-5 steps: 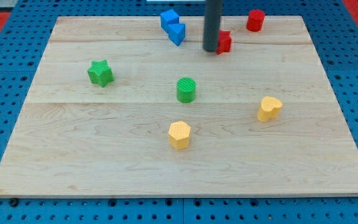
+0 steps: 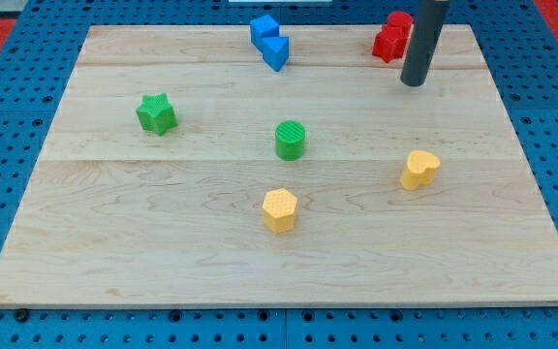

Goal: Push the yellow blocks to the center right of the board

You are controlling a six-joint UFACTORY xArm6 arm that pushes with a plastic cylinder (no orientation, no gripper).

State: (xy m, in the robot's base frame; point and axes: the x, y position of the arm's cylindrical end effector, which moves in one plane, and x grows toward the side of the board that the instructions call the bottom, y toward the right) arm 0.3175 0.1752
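Note:
A yellow hexagonal block point(image 2: 280, 210) lies near the view's bottom middle of the wooden board point(image 2: 163, 252). A yellow heart-shaped block point(image 2: 418, 169) lies at the view's right, about mid-height. My tip point(image 2: 414, 82) is at the view's upper right, well above the heart-shaped block and apart from it. The rod is just right of the red blocks point(image 2: 389, 40).
A blue block pair point(image 2: 270, 41) sits at the view's top middle. A green star block point(image 2: 156, 113) is at the left. A green cylinder point(image 2: 291, 140) stands in the middle. The two red blocks are close together at the top right, next to the rod.
My tip has moved to the view's right. The small red block has been pushed right and up, and now sits against the other red block.

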